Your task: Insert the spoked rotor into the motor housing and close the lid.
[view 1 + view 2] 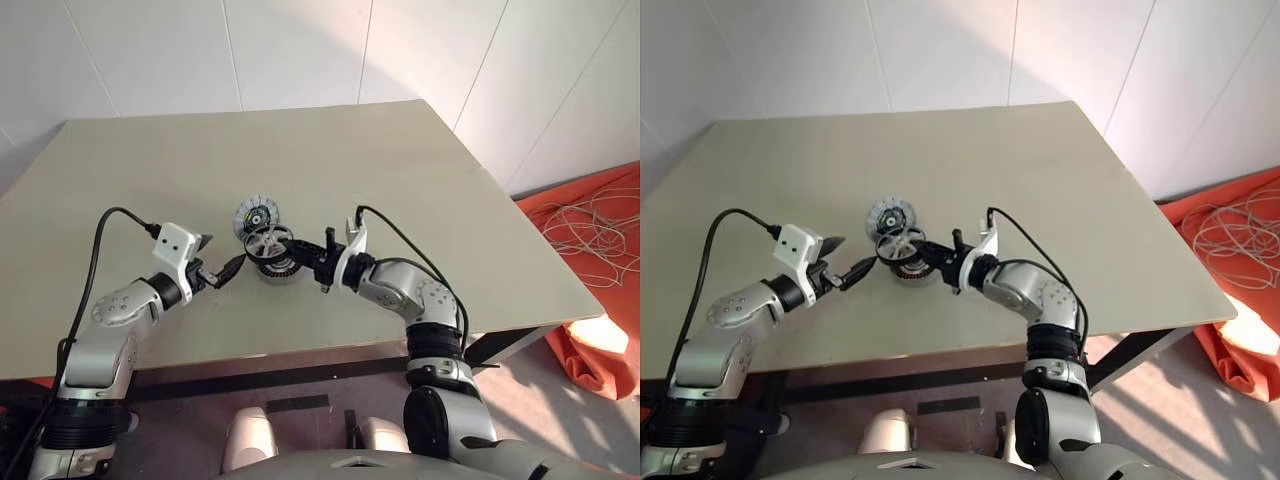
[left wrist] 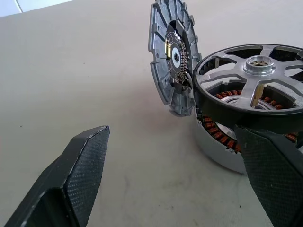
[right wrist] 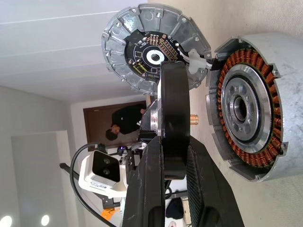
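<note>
Beige table [image 1: 300,170] against white panelled walls [image 1: 300,50], orange cloth [image 1: 600,250] on the floor alongside.

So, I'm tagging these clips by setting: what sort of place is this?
Probably an indoor lab or test room: a bare table against white panelled walls, with loose cable on an orange sheet on the floor.
</note>
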{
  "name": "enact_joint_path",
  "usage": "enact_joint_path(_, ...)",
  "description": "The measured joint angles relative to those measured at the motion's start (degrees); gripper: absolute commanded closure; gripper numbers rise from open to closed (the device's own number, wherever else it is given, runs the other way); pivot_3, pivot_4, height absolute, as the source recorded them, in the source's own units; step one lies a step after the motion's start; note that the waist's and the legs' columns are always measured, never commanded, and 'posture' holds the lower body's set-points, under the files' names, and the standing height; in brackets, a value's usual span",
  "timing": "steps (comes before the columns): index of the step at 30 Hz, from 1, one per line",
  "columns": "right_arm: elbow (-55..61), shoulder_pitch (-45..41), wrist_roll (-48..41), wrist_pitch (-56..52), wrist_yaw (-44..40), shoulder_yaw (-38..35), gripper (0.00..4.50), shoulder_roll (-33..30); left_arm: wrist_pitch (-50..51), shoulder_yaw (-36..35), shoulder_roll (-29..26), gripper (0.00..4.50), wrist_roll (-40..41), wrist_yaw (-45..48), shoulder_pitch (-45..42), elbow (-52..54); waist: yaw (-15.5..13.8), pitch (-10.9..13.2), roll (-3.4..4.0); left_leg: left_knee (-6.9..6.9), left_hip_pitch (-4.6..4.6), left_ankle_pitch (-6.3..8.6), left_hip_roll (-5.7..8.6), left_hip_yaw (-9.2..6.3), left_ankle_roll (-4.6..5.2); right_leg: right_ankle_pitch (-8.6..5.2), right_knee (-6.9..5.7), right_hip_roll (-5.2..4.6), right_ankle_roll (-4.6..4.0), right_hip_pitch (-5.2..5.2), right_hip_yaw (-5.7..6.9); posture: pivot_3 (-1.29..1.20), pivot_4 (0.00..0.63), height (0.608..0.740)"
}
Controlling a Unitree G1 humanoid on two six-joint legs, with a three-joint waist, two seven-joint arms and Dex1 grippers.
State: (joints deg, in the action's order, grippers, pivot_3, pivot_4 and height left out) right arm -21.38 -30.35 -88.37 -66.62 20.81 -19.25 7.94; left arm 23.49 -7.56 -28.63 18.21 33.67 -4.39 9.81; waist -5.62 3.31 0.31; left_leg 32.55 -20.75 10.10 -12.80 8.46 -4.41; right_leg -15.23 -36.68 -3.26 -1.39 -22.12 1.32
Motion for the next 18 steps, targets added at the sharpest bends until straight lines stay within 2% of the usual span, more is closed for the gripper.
enact_joint_path(18,0.0,0.5,3.1,2.0,-1.2,1.1,4.20,-0.1,-10.2,0.2,0.3,0.00,-1.5,2.8,0.0,-10.9,0.0,0.0,-0.04,0.13,-0.10,0.00,-0.01,-0.05,0.00,0.04,-0.02,-0.01,0.06,0.00,0.03,0.00,0.000,0.740)
